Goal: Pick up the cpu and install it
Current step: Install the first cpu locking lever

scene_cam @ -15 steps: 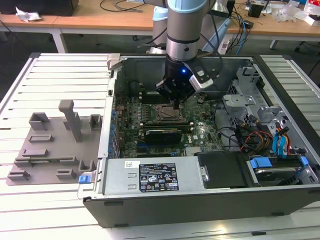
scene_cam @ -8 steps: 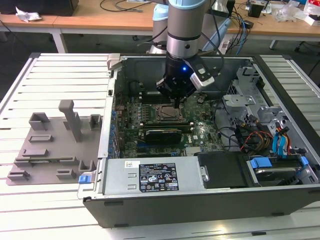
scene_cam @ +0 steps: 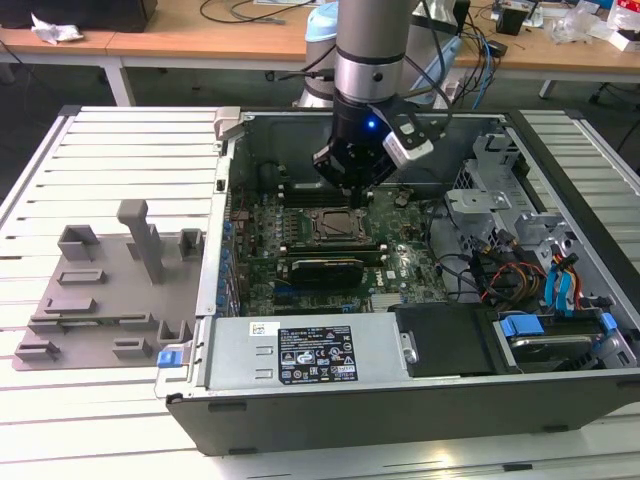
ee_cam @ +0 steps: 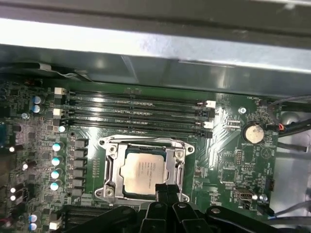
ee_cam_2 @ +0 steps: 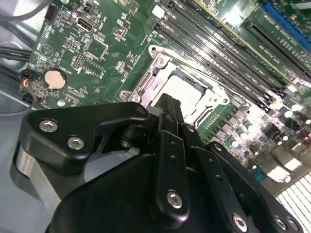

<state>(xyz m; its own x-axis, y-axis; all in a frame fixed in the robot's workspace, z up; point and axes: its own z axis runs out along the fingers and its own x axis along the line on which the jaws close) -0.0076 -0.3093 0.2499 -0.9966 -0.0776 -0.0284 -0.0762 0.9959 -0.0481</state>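
Observation:
The cpu (ee_cam: pixel 143 170), a small square chip with a silvery top, lies flat inside the motherboard socket, ringed by the metal socket frame (ee_cam: pixel 109 165). The second wrist view shows the cpu (ee_cam_2: pixel 182 90) as a pale square just past the black fingers. My gripper (ee_cam: pixel 166 188) hovers over the chip's edge with its fingertips pressed together and nothing between them. In the exterior view my gripper (scene_cam: pixel 350 185) hangs just above the socket (scene_cam: pixel 335 222) in the open computer case. In the second wrist view the gripper (ee_cam_2: pixel 167 104) hides part of the socket.
Memory slots (ee_cam: pixel 136 109) run along one side of the socket and a coin battery (ee_cam: pixel 251 132) sits off to another. A grey tray (scene_cam: pixel 100 290) lies at the exterior view's left. Cables and a drive cage (scene_cam: pixel 520 270) crowd the case's right; the power supply (scene_cam: pixel 310 355) spans its front.

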